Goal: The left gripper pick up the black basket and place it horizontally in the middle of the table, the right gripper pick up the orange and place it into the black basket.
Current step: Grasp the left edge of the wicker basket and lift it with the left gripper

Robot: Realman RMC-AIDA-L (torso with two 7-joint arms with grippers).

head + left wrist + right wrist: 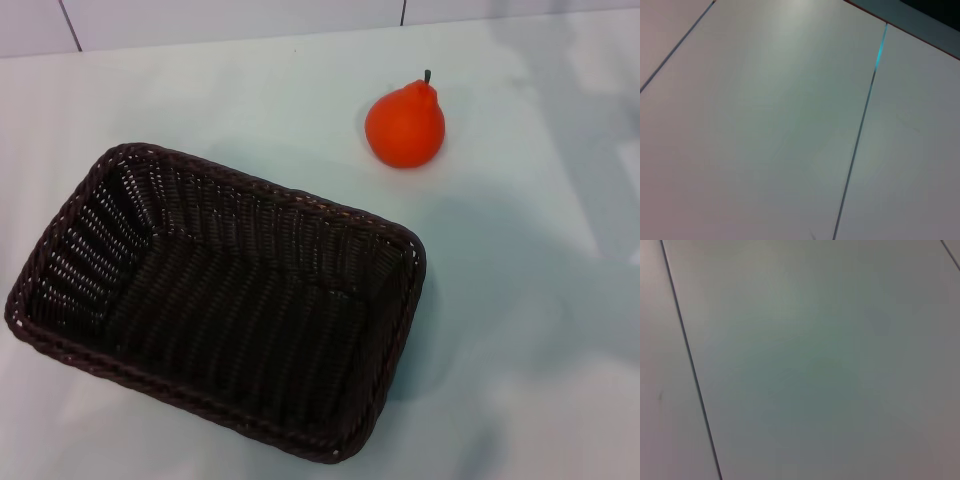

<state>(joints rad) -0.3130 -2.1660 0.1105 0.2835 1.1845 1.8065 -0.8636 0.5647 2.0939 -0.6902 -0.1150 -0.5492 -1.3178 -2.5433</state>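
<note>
The black basket [215, 297] is a large dark woven wicker basket. It lies at the front left of the table [520, 330] in the head view, turned at a slant, and it is empty. The orange [404, 124] is a bright orange-red pear-shaped fruit with a dark stem. It stands upright on the table behind and to the right of the basket, apart from it. Neither gripper shows in any view. Both wrist views show only pale flat panels with thin dark seams [857, 145] [690, 365], but for a grey band and a black area at the top right of the left one.
The table's far edge meets a pale wall with dark seams [70, 25] at the back. Bare tabletop lies to the right of the basket and in front of the orange.
</note>
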